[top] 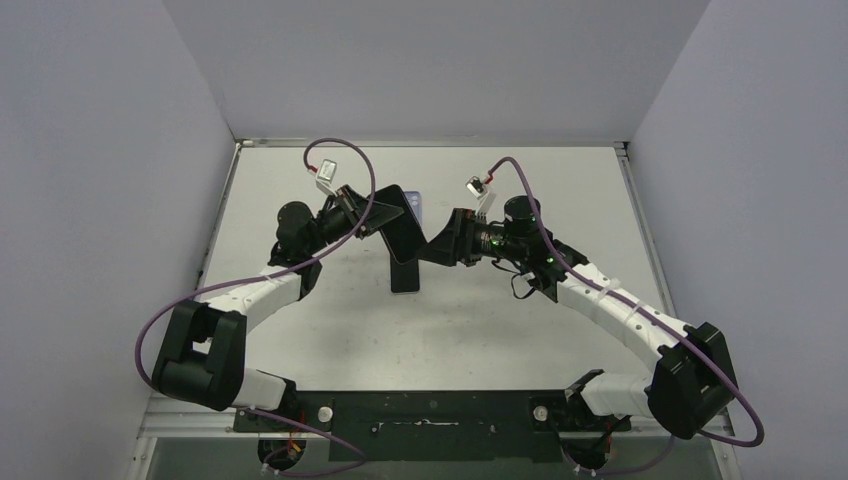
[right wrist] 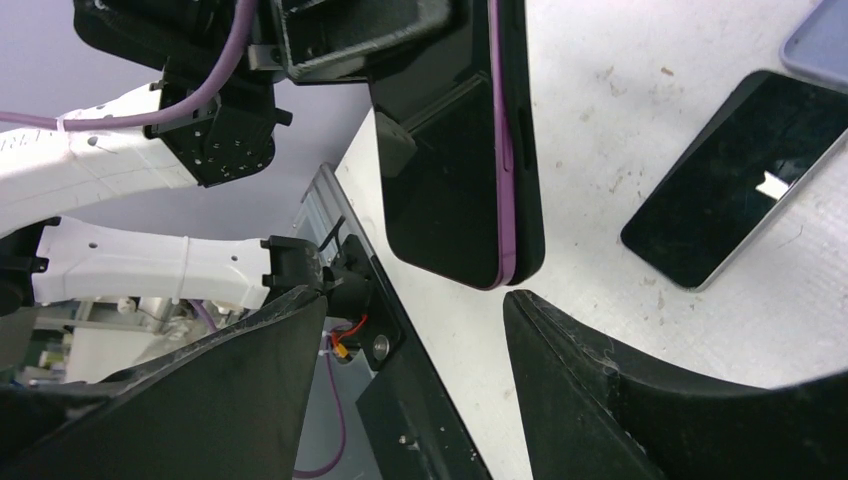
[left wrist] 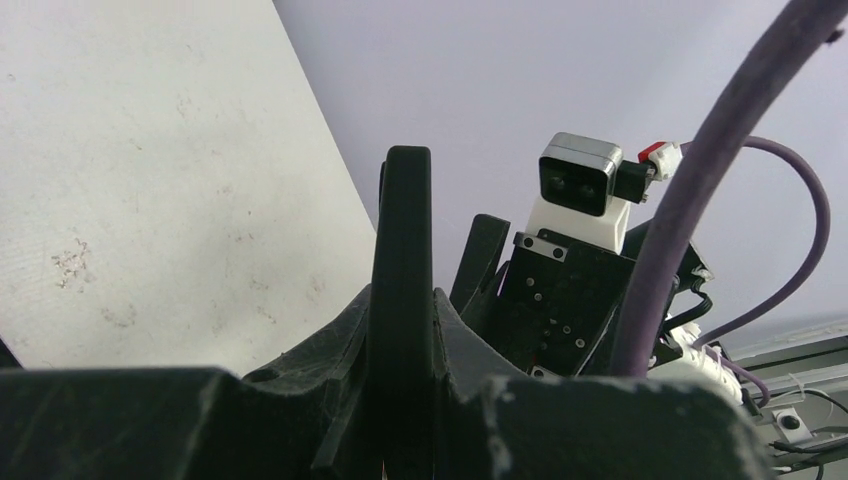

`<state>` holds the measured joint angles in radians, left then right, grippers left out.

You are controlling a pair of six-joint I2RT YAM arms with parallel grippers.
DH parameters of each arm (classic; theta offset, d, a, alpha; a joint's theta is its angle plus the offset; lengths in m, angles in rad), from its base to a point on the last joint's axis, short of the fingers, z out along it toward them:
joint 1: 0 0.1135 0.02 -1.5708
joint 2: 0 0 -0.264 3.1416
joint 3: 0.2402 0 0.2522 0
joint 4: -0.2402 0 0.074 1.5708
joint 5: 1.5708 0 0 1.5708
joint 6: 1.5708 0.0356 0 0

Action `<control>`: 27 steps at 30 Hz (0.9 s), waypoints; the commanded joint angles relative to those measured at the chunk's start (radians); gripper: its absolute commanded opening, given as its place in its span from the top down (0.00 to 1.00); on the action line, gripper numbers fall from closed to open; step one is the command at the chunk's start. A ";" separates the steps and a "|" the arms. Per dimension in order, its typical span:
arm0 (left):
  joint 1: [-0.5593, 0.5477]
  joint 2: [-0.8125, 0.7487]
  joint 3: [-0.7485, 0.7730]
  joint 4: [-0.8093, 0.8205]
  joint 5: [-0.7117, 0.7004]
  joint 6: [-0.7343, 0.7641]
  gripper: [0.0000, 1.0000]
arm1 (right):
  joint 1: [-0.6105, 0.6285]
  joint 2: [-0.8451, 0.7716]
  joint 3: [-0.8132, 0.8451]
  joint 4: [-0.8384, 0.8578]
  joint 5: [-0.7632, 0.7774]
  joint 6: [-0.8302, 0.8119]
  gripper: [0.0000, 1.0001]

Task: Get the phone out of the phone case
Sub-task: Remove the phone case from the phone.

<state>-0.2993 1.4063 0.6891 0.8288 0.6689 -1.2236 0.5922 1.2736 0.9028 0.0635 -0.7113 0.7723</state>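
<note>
My left gripper [top: 375, 215] is shut on the phone in its black case [top: 400, 228] and holds it tilted above the table's middle. In the left wrist view the case [left wrist: 402, 240] stands edge-on, clamped between my fingers [left wrist: 340, 340]. In the right wrist view the phone [right wrist: 455, 170] shows a glossy dark face and a purple side edge against the black case. My right gripper [top: 437, 246] is open, just right of the phone's lower end. Its jaws [right wrist: 410, 345] are spread wide, one finger [right wrist: 600, 370] just below the phone's bottom corner, apart from it.
A second dark, flat, phone-like slab with a silver rim [right wrist: 735, 180] lies on the white table [top: 520, 320] below the held phone; it also shows in the top view [top: 404, 278]. A lavender flat object [right wrist: 820, 40] lies behind it. The black base rail [top: 430, 410] runs along the near edge.
</note>
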 commanded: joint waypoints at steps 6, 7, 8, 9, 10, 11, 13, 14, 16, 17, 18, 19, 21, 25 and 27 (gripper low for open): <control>-0.006 -0.044 0.011 0.164 -0.032 -0.046 1.00 | -0.006 -0.013 0.007 0.074 -0.004 0.087 0.36; -0.007 -0.044 0.011 0.167 -0.032 -0.050 1.00 | -0.007 -0.013 0.005 0.077 -0.002 0.090 0.36; -0.009 -0.043 0.012 0.172 -0.031 -0.051 1.00 | -0.008 -0.012 0.003 0.081 -0.001 0.094 0.36; -0.010 -0.043 0.012 0.174 -0.029 -0.052 1.00 | -0.006 -0.014 0.001 0.087 -0.001 0.098 0.36; -0.012 -0.044 0.013 0.174 -0.029 -0.052 1.00 | -0.006 -0.014 -0.001 0.095 -0.001 0.102 0.37; -0.013 -0.044 0.013 0.174 -0.029 -0.051 1.00 | -0.006 -0.014 -0.001 0.106 -0.001 0.108 0.37; -0.016 -0.044 0.011 0.174 -0.029 -0.049 1.00 | -0.007 -0.014 0.001 0.120 -0.001 0.119 0.37; -0.017 -0.045 0.012 0.172 -0.029 -0.046 1.00 | -0.008 -0.014 0.003 0.124 -0.002 0.121 0.37; -0.018 -0.044 0.010 0.171 -0.028 -0.045 1.00 | -0.006 -0.014 0.007 0.129 -0.004 0.124 0.37; -0.020 -0.043 0.010 0.170 -0.028 -0.042 1.00 | -0.007 -0.014 0.007 0.132 -0.004 0.125 0.37; -0.021 -0.045 0.009 0.170 -0.028 -0.042 1.00 | -0.008 -0.014 0.007 0.136 -0.005 0.127 0.37; -0.022 -0.044 0.010 0.170 -0.028 -0.042 1.00 | -0.008 -0.012 0.006 0.137 -0.005 0.129 0.37; -0.025 -0.044 0.010 0.178 -0.026 -0.050 1.00 | -0.010 -0.008 -0.002 0.148 -0.004 0.134 0.37; -0.039 -0.042 0.002 0.235 -0.026 -0.108 1.00 | -0.018 -0.003 -0.033 0.197 -0.004 0.157 0.38; -0.049 -0.044 -0.003 0.264 -0.028 -0.139 1.00 | -0.022 0.001 -0.040 0.208 -0.004 0.157 0.38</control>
<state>-0.3183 1.4040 0.6804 0.9234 0.6384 -1.2743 0.5812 1.2736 0.8742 0.1570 -0.7136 0.9085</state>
